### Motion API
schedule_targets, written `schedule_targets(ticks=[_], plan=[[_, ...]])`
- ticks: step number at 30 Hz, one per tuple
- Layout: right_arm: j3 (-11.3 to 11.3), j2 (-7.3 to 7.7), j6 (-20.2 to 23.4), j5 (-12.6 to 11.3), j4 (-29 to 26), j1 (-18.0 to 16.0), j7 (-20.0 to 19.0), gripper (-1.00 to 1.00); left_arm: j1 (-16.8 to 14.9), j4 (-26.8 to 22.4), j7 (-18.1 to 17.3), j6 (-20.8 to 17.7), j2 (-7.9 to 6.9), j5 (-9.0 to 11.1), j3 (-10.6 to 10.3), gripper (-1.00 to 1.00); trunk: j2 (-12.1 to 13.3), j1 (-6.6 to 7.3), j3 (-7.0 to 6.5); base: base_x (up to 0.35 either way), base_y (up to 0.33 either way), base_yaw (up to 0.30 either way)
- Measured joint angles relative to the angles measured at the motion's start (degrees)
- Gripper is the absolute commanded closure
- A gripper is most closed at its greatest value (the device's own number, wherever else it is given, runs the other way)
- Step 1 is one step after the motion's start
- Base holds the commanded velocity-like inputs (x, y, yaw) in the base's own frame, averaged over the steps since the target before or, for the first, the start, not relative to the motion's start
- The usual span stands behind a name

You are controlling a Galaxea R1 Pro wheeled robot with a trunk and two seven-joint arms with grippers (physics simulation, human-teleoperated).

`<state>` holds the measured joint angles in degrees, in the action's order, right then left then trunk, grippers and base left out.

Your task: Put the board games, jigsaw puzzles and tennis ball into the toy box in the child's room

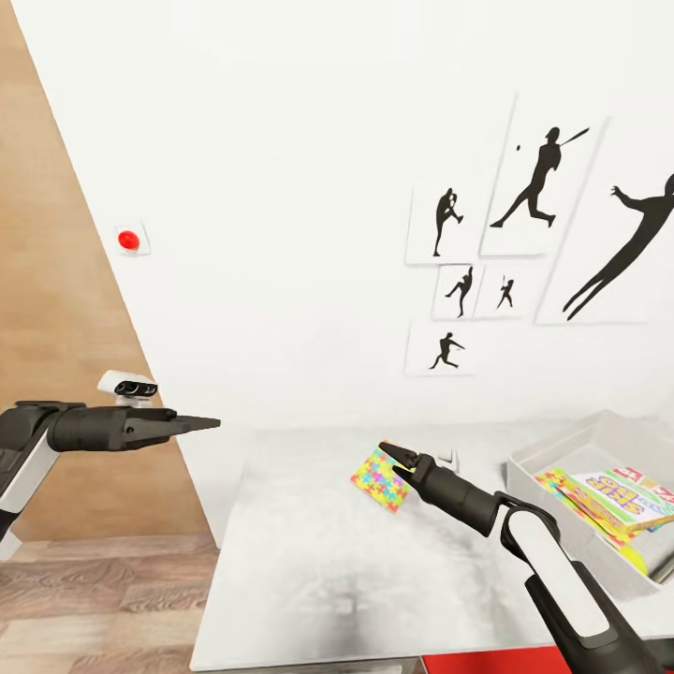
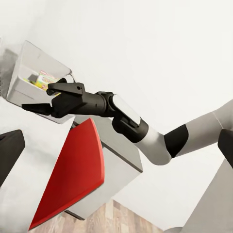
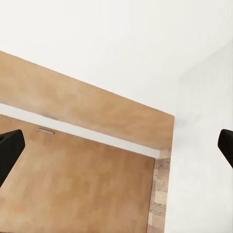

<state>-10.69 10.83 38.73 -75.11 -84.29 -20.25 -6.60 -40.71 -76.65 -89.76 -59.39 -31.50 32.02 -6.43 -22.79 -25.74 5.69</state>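
On the table [image 1: 309, 571], a puzzle [image 1: 381, 478] lies just left of the right gripper [image 1: 393, 456], whose jaws gape empty, far nearer than the left gripper [image 1: 208, 423].

1. The place is a child's bedroom in a home, rendered in simulation.
2. Baseball-player silhouette prints [image 1: 535, 178] hang on the white wall.
3. A toy box [image 1: 562, 445] holding colourful games sits on a light-grey table [image 1: 309, 562] over wood-plank floor [image 1: 94, 599].
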Motion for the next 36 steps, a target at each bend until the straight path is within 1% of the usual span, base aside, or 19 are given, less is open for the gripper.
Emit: schedule_targets(ticks=[12,25,36], plan=[[0.0,-0.01,0.0,0.0,0.0,0.0,0.0,-1.0,0.0,0.0,0.0,0.0,0.0,0.0,0.0,-1.0,0.0,0.0,0.0,0.099,0.0,0.0],[0.0,-0.06,0.0,0.0,0.0,0.0,0.0,-1.0,0.0,0.0,0.0,0.0,0.0,0.0,0.0,-1.0,0.0,-0.01,0.0,0.027,0.0,0.0],[0.0,-0.53,-0.2,0.2,0.0,0.0,0.5,-1.0,0.0,0.0,0.0,0.0,0.0,-0.1,0.0,-1.0,0.0,-0.01,0.0,0.001,0.0,0.0]])
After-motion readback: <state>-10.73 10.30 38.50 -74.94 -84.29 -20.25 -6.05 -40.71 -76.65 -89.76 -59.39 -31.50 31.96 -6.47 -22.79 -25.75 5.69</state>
